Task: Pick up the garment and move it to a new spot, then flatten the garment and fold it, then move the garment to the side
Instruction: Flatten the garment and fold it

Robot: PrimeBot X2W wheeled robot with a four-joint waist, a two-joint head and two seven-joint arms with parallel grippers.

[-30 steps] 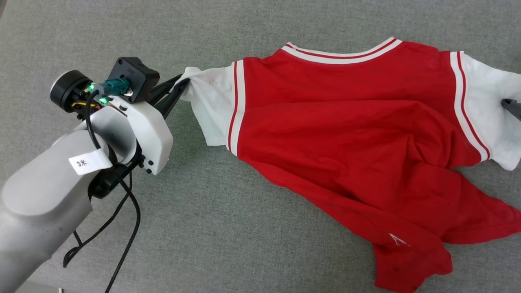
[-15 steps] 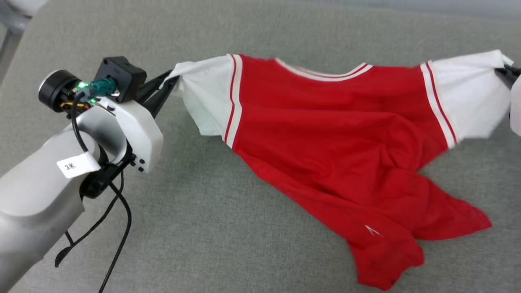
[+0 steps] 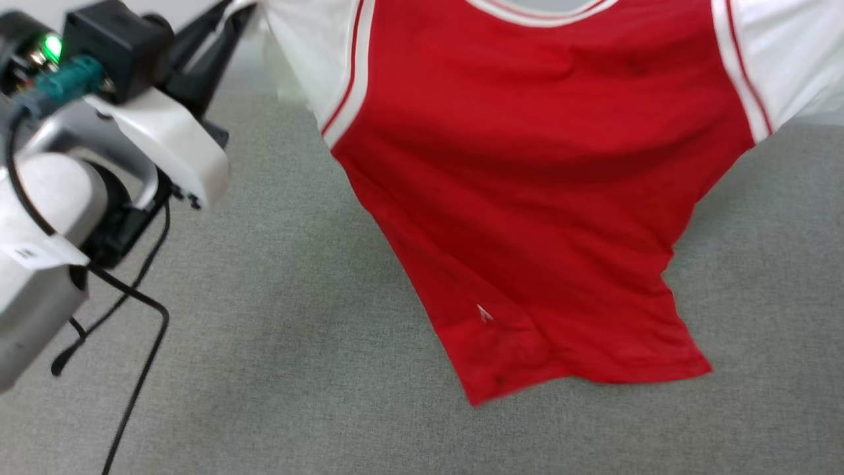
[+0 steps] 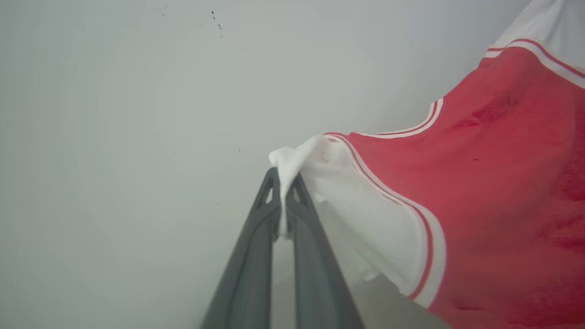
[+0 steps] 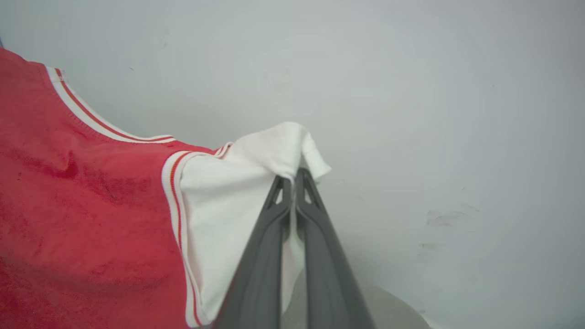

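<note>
garment [image 3: 527,198] hoisted from surface [image 3: 264,369], left tool [image 4: 283,176] and right tool [image 5: 292,176] raised wide, both clamped on it

pale grey forearm [image 3: 33,316], white tag [image 3: 30,253], white wrist shell [image 3: 168,148] with dark screws [image 3: 191,198], black box [image 3: 112,46], teal plug [image 3: 62,79], green light [image 3: 51,46], black cables [image 3: 142,349]; dark grey tapering fingers [image 4: 253,256] with triangular cutouts.

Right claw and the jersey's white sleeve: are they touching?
Touching. The right wrist view shows the right claw shut on the white sleeve of the red jersey, with cloth pinched between its two fingers.
</note>
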